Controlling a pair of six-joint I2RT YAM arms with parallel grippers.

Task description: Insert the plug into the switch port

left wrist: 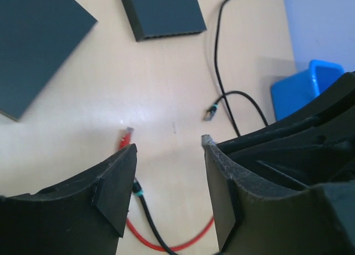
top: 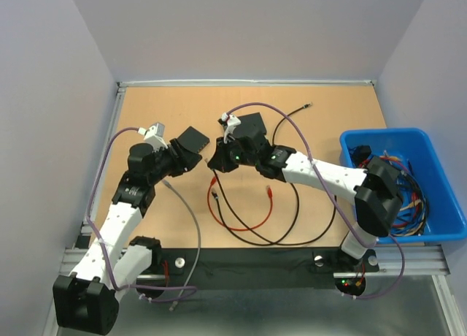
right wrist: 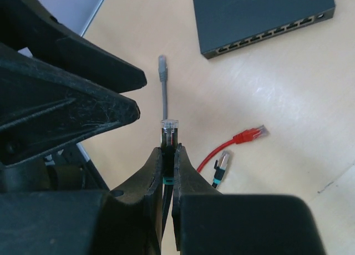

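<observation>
My right gripper [right wrist: 170, 149] is shut on a black cable's plug [right wrist: 170, 125]; its clear tip sticks out past the fingertips. A dark switch [right wrist: 263, 19] lies ahead and to the right, its row of ports facing the gripper. In the top view the right gripper [top: 221, 161] hovers mid-table, just right of that switch [top: 191, 142]. My left gripper [top: 184, 161] is beside the switch, open and empty. In the left wrist view the left gripper [left wrist: 169, 144] hangs over red and black cables, with the switch [left wrist: 33, 44] at upper left.
A second dark switch box [top: 252, 124] lies behind the right gripper. Loose red [right wrist: 252, 134], grey [right wrist: 162, 64] and black [right wrist: 222, 165] plugs lie on the table. A blue bin [top: 387, 134] of cables stands at the right. The left arm [right wrist: 55, 100] is close on the left.
</observation>
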